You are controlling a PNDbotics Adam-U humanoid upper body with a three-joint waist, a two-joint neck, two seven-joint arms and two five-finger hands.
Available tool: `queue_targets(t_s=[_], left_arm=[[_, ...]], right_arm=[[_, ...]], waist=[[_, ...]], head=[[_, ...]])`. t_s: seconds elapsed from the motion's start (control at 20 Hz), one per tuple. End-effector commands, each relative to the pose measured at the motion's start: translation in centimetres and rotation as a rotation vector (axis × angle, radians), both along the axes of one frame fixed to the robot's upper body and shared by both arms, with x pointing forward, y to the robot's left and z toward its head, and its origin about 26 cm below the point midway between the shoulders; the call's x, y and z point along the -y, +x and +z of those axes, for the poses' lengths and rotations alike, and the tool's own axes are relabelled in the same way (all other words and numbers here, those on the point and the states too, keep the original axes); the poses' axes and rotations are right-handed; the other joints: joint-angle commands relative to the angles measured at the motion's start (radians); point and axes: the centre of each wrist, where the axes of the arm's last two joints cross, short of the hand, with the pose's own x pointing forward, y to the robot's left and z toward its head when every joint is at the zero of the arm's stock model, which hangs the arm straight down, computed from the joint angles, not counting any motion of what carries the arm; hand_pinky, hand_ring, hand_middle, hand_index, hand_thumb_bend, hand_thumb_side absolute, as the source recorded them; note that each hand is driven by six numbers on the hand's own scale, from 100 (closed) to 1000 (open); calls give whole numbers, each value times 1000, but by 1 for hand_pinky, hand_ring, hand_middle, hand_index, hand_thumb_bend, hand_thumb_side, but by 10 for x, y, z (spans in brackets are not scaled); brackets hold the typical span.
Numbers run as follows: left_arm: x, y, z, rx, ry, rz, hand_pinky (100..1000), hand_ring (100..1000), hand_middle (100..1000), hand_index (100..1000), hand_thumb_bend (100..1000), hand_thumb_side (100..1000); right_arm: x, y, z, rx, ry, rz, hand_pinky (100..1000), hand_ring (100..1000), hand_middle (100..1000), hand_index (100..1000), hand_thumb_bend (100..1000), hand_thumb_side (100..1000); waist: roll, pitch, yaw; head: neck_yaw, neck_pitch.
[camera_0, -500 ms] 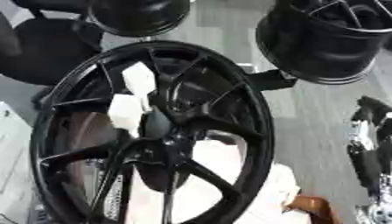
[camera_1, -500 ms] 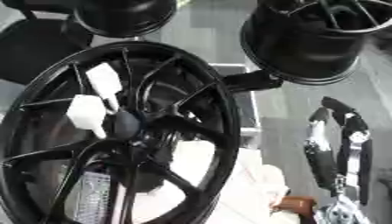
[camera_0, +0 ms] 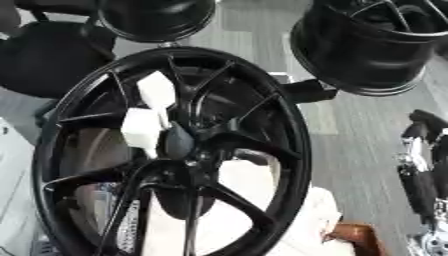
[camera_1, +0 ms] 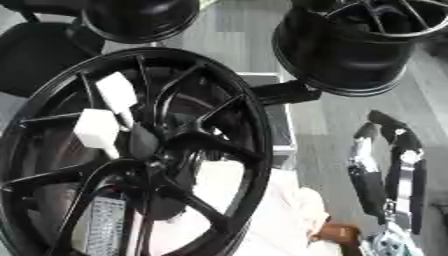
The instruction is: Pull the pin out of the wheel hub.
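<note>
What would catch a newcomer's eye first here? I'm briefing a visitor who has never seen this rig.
The big black spoked wheel fills the left and centre, with two white blocks on its spokes just above the hub. Two more dark rims stand behind it at the top. The robot's right hand shows at the right edge, fingers up, touching nothing.

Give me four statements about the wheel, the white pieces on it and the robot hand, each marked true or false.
1. The big black wheel stands in the foreground, with two more black wheels behind it. True.
2. Two white blocks sit near the wheel's hub. True.
3. The right robot hand grips a white block. False: it hangs at the right edge, away from the wheel, fingers fairly straight.
4. The left robot hand is pulling at the hub. False: no left robot hand shows in either view.
</note>
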Motion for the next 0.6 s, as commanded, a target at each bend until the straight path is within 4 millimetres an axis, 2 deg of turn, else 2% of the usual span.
queue_targets(t_s=[0.05,0.3,0.6], left_arm=[[12,-2,6,37,45,-10,770,729,678,768,100,259],[35,3,5,36,138,0,770,731,679,766,100,277],[57,28,4,29,249,18,771,734,681,766,100,295]], right_arm=[[0,1,5,18,-11,12,893,861,708,769,100,679],[-3,2,6,20,-5,20,893,861,707,769,100,682],[-5,3,7,25,-6,27,893,861,706,769,100,684]], waist=[[0,-6,-5],[-6,6,-15],[-10,20,-23]], head=[[1,-20],[2,-35],[7,-51]])
